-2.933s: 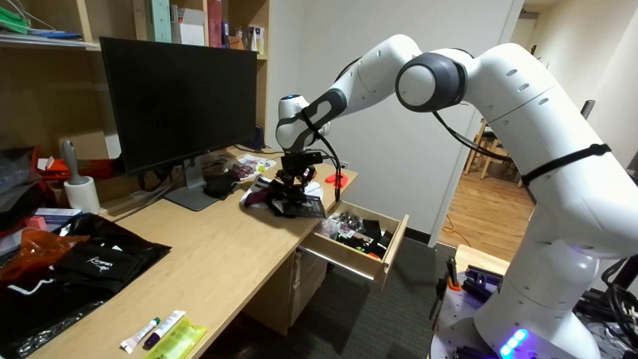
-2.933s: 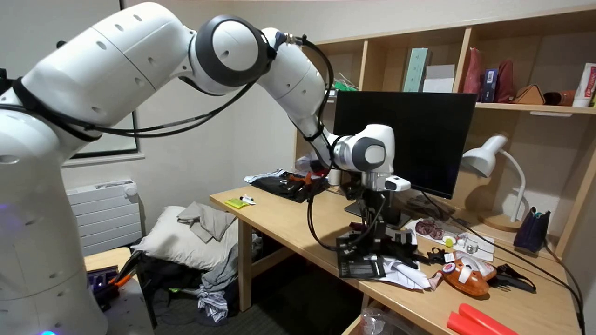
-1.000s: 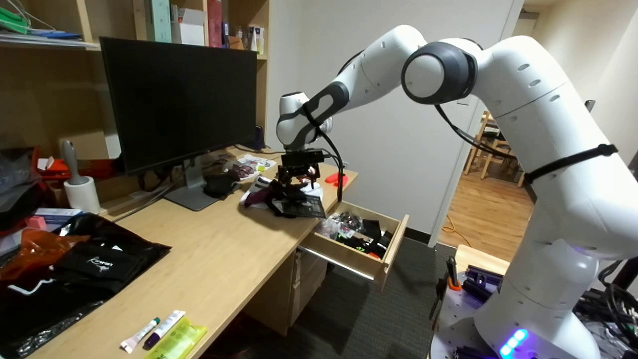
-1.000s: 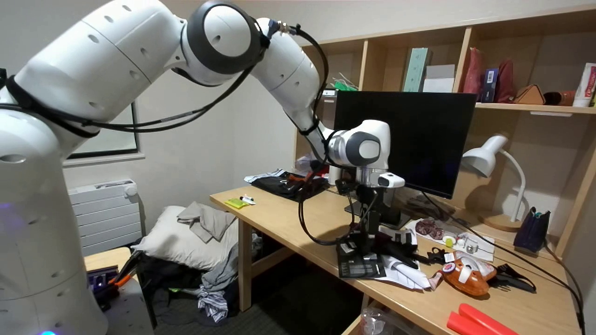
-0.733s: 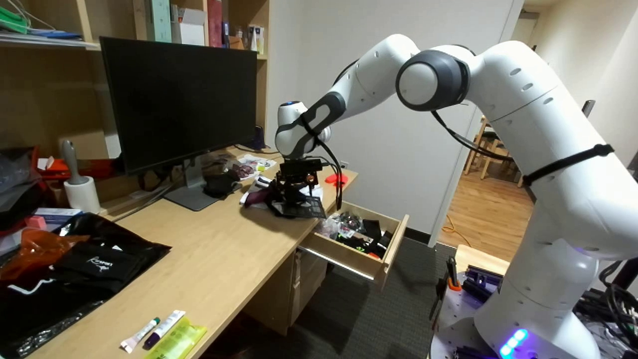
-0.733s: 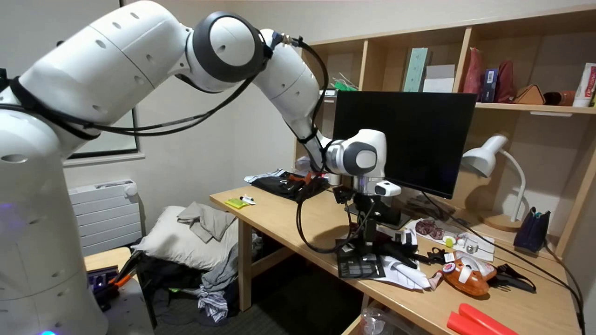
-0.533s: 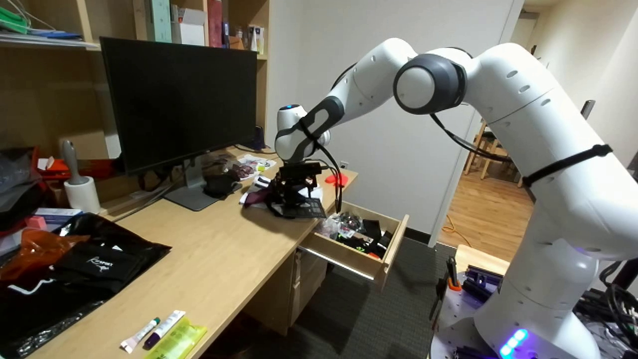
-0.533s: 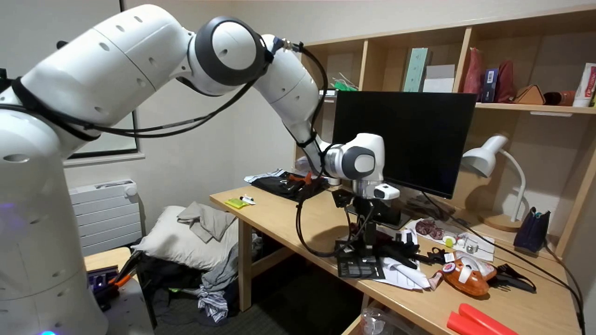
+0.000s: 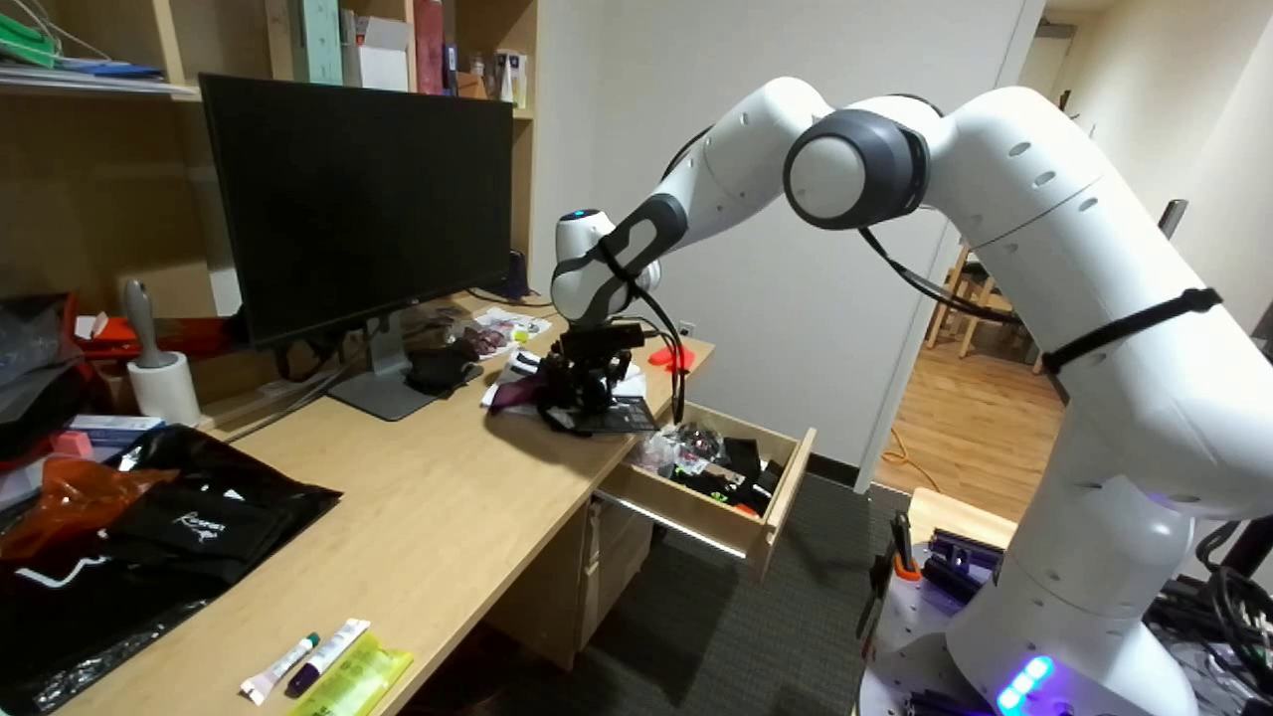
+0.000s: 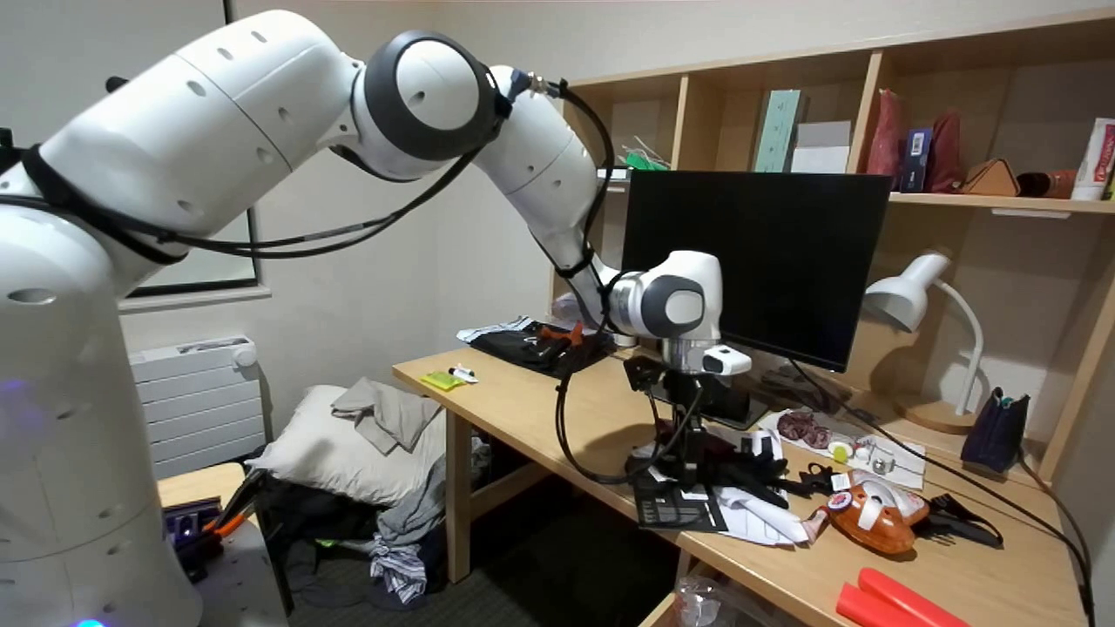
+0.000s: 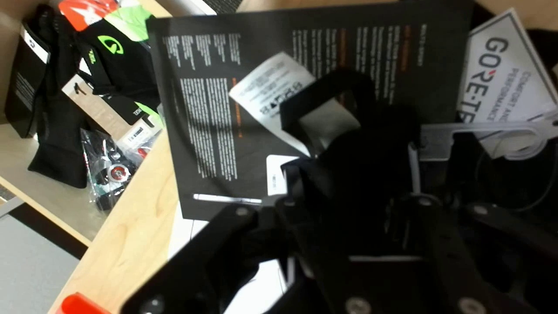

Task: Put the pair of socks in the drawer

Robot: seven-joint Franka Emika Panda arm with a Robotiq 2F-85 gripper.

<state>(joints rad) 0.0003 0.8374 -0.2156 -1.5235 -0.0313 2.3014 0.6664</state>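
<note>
A bundle of black soft fabric, which fits the pair of socks, bunches up between my fingers in the wrist view, with a loop and a white label sticking out. My gripper points down with its fingers pressed in on this fabric; the fingertips are hidden in the dark. In both exterior views the gripper is low at the desk's edge, and the socks cannot be told from the dark pile. The drawer is pulled open beside it and holds packaged black items; it also shows in the wrist view.
A black printed card lies under the fabric at the desk edge. A white tag and clear hanger lie beside it. White paper, a maroon cloth, an orange object, red items and a monitor are nearby.
My arm rose slightly, then came down lower over the pile. In the latest moment my fingers have drawn in, and the printed card has shifted slightly. The drawer has not moved.
</note>
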